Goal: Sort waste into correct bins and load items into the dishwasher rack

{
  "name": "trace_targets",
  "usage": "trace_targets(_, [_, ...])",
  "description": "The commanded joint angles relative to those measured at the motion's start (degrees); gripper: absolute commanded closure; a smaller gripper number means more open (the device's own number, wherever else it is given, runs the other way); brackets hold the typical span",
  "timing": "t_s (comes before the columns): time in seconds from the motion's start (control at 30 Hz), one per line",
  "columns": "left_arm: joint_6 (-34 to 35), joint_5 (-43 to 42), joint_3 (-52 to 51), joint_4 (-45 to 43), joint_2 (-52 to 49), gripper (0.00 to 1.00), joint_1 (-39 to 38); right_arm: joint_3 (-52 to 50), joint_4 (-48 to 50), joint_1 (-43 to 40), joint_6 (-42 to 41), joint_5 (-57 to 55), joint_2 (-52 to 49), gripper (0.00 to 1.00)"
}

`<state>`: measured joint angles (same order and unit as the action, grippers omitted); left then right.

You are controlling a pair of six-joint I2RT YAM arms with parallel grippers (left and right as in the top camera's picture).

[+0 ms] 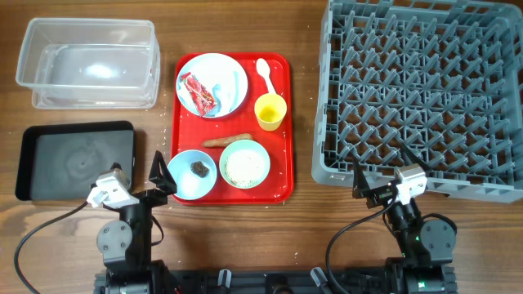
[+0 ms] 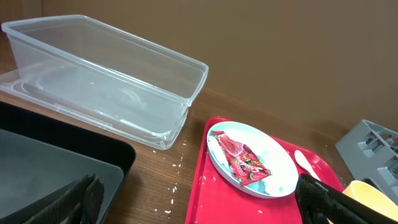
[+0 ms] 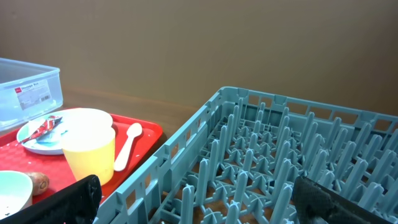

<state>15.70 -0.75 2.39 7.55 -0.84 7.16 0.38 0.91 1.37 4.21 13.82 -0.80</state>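
On the red tray (image 1: 282, 163) a pale plate (image 1: 233, 77) holds a red-and-white wrapper (image 1: 198, 92) and white tissue. A white spoon (image 1: 264, 73), yellow cup (image 1: 270, 112) and carrot-like stick (image 1: 227, 140) lie beside it. One mint bowl (image 1: 184, 184) holds a dark lump (image 1: 198, 168); the other (image 1: 244, 163) holds white rice. The grey rack (image 1: 425, 90) stands at the right. My left gripper (image 1: 161, 173) is open and empty at the tray's near left corner. My right gripper (image 1: 382, 173) is open and empty at the rack's near edge (image 3: 261, 149).
The clear tub (image 1: 90, 61) stands at the back left, with the black tray (image 1: 78, 159) in front of it. Loose rice grains (image 2: 171, 186) lie on the wood between the black tray (image 2: 56, 168) and the red tray (image 2: 211, 193).
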Motion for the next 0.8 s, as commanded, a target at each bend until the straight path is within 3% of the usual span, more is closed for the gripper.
trace_targets(0.0, [-0.9,0.6,-0.6,-0.3,0.5,0.0,-0.3,-0.1,0.3,0.3,0.3,-1.0,-0.2,0.0])
trace_targets(0.37, [-0.9,0.6,-0.6,-0.3,0.5,0.0,-0.3,-0.1,0.9,0.3,0.3,-1.0,-0.2,0.0])
trace_targets(0.5, [-1.0,1.1,-0.6,-0.5,0.5,0.0,-0.3,-0.1,1.0,0.3,0.1,-6.3,-0.2,0.0])
trace_targets(0.63, [0.3,-3.2,-0.5,-5.3,0.5,0.0,-0.3,1.7,3.7,0.3,-3.6,-6.4,-0.2,0.0])
trace_targets(0.77, [-2.1,-5.0,0.7,-12.2,0.1,0.0,-0.2,11.3,-3.0,0.3,-6.4,-9.9,-1.3,0.0])
